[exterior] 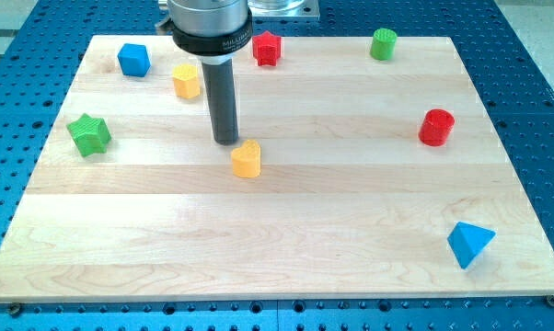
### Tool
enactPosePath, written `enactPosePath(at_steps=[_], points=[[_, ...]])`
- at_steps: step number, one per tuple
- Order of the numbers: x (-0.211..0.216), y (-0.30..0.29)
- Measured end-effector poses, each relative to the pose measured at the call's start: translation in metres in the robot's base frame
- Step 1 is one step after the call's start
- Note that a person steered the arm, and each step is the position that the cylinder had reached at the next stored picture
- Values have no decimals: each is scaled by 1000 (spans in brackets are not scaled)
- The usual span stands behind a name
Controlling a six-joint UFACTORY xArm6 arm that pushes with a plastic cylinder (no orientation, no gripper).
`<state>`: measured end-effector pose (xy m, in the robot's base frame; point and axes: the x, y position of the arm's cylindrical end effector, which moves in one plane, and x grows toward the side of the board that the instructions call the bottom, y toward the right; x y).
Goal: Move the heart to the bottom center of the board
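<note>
The yellow heart (247, 159) lies on the wooden board (286, 239) a little left of the view's middle. My tip (225, 140) is at the lower end of the dark rod, just above and to the left of the heart, very close to it; whether it touches the heart cannot be told.
A yellow hexagonal block (187, 81) and a blue cube (133, 60) lie at the top left. A green star (89, 134) lies at the left. A red star (268, 48) and a green cylinder (383, 43) lie along the top. A red cylinder (436, 127) lies at the right, a blue triangle (468, 244) at the bottom right.
</note>
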<state>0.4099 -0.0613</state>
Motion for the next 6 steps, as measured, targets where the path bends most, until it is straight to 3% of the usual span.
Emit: enactPosePath(at_steps=[3, 4, 5, 6], points=[[105, 21], [81, 21], [83, 56], [123, 62]])
